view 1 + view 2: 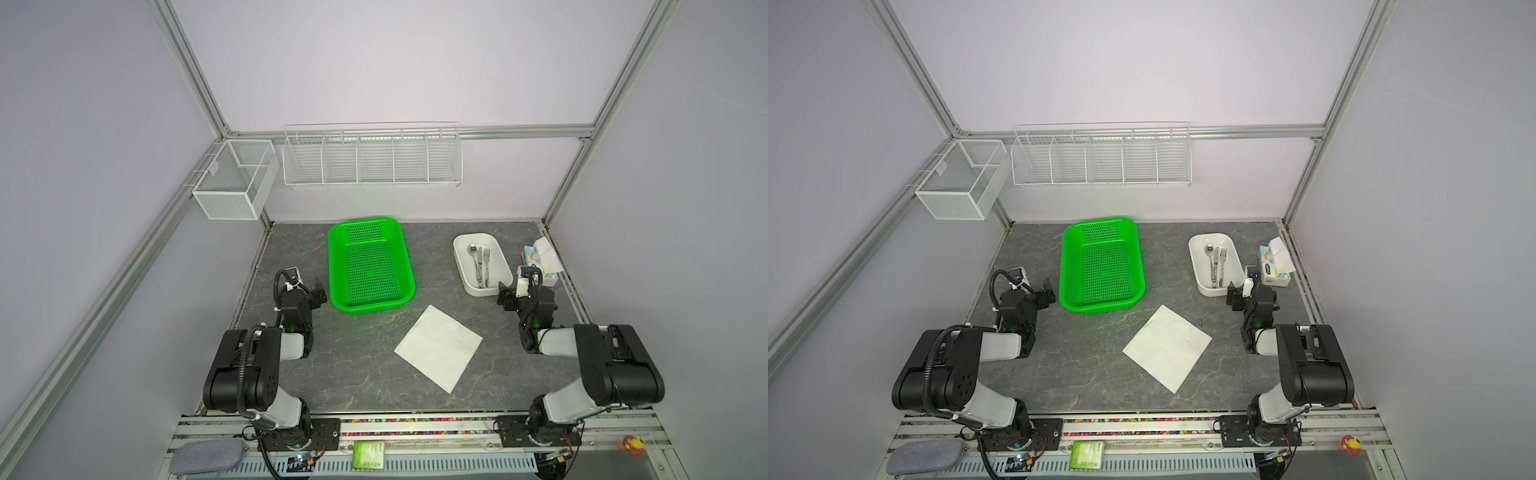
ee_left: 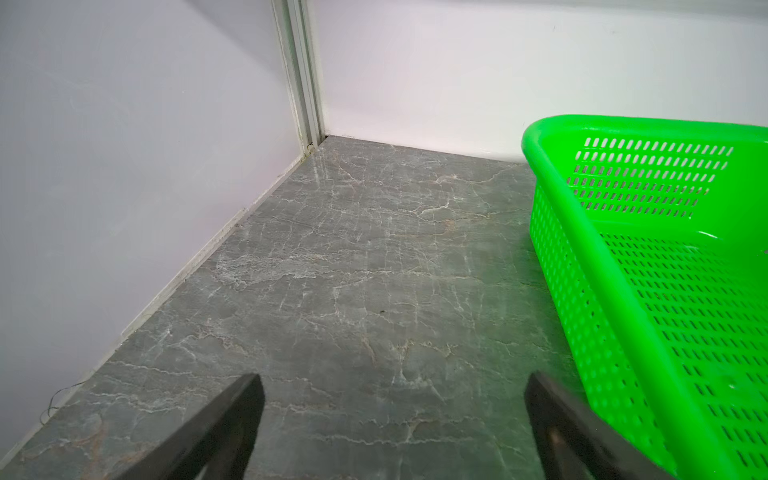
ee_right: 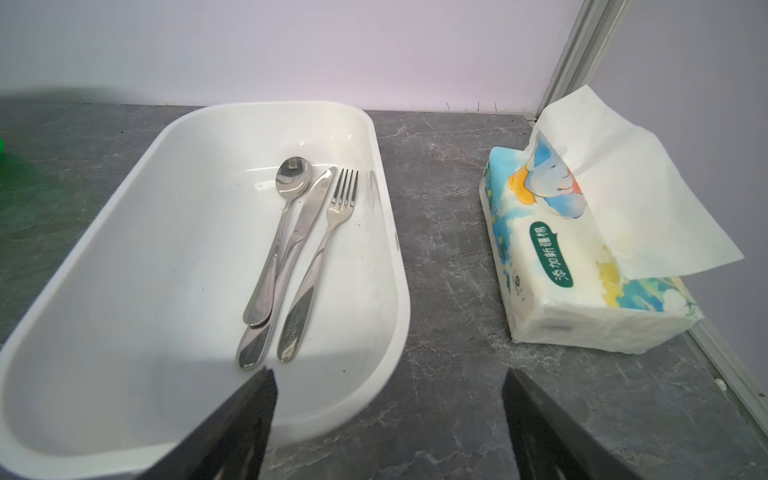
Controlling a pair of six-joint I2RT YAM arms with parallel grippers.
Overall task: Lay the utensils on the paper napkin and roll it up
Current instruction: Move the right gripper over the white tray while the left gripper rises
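Counting across the grey marbled tabletop (image 1: 291, 257), with nothing in either grasp.

Our left gripper (image 2: 395, 377), jaws spread wide and empty, sits just beside one bright green perforated plastic basket (image 1: 409, 286); one square white paper napkin (image 1: 438, 347) lies flat mid-table, bare stone round all four edges; we count three shiny silver metal utensils (image 3: 286, 266), one spoon (image 3: 293, 176), one knife (image 3: 307, 216), one fork (image 3: 338, 208), close together inside one white oval plastic tray (image 3: 124, 249); our right gripper (image 3: 388, 370), wide and empty, hangs at that tray's near corner, with one printed blue-and-white tissue pack (image 3: 540, 270) at the table's right edge.
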